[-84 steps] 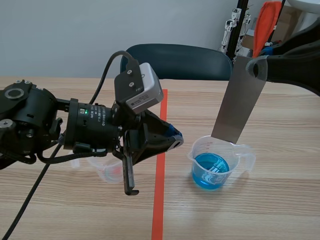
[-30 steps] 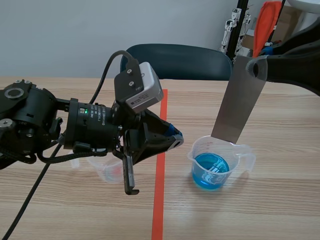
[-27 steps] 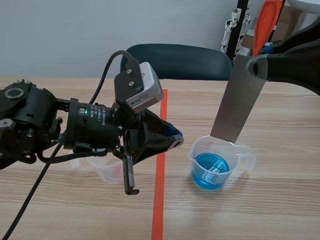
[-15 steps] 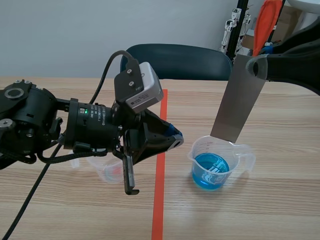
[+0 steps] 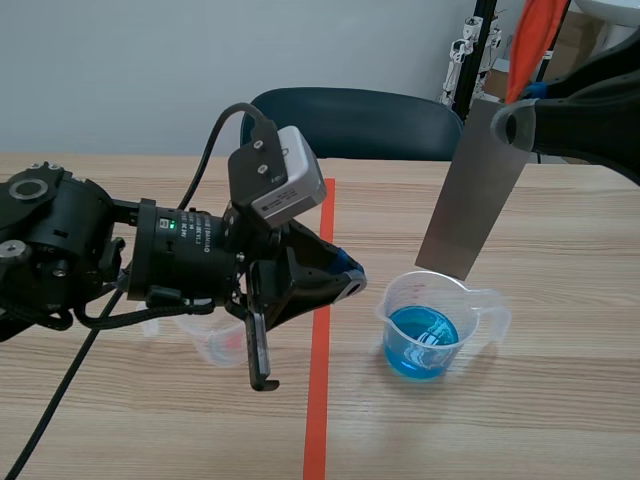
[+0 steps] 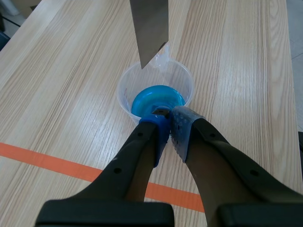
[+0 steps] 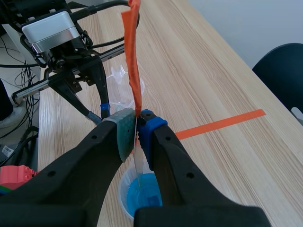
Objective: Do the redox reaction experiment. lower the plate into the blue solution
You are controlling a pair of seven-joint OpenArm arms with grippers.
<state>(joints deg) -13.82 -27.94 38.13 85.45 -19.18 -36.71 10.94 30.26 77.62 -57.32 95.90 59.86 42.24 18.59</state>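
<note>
The right arm [image 5: 590, 115] came in from high on the right, and its jaws were clenched on the top end of the plate [image 5: 475, 190], 1 pad on each face. The plate was grey metal; it hung tilted, with its lower edge just above the far rim of the cup [image 5: 440, 315] and not in the liquid. The cup was clear plastic with a spout and stood on the tabletop [image 5: 560, 400], to the right of the orange tape line [image 5: 318, 390]. The blue solution [image 5: 421, 340] filled only its lower part. The left arm [image 5: 130, 255] reached across from the left, and its jaws were closed with nothing between them, the 2 pads touching, the tips near the cup on its left side but apart from it. A 2nd clear cup [image 5: 213, 342] stood partly hidden under the left arm. A dark chair [image 5: 355, 125] stood behind the tabletop.
</note>
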